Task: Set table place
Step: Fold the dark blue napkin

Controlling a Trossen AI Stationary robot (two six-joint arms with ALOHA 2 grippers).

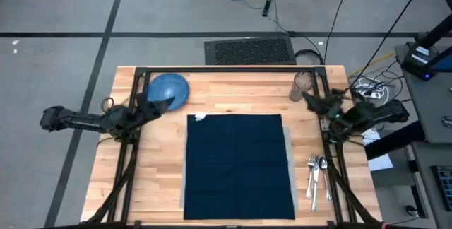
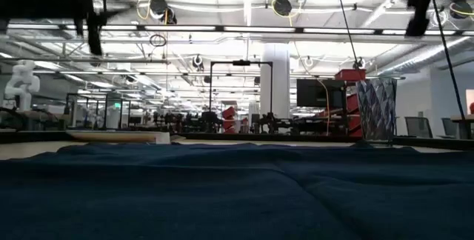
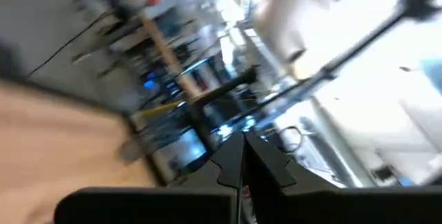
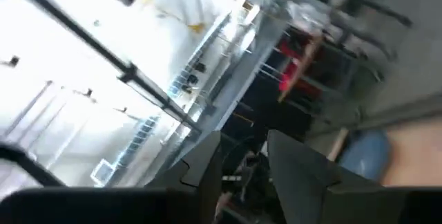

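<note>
The wooden bench (image 1: 233, 102) stands on a grey floor, and behind it is a big room with bright lights. A dark blue cloth (image 1: 239, 165) lies flat in the middle of the bench. It covers almost all of the grey placemat (image 1: 289, 164), which only peeks out as a thin strip along the cloth's right edge. A blue dish (image 1: 168, 89) sits near the far left corner. A clear glass (image 1: 302, 85) stands near the far right corner. A fork, a knife and a spoon (image 1: 316, 176) lie just right of the cloth.

The left hand (image 1: 164, 104) is beside the blue dish, pinched closed with nothing in it. The right hand (image 1: 311, 101) is near the glass, a little open and holding nothing.
</note>
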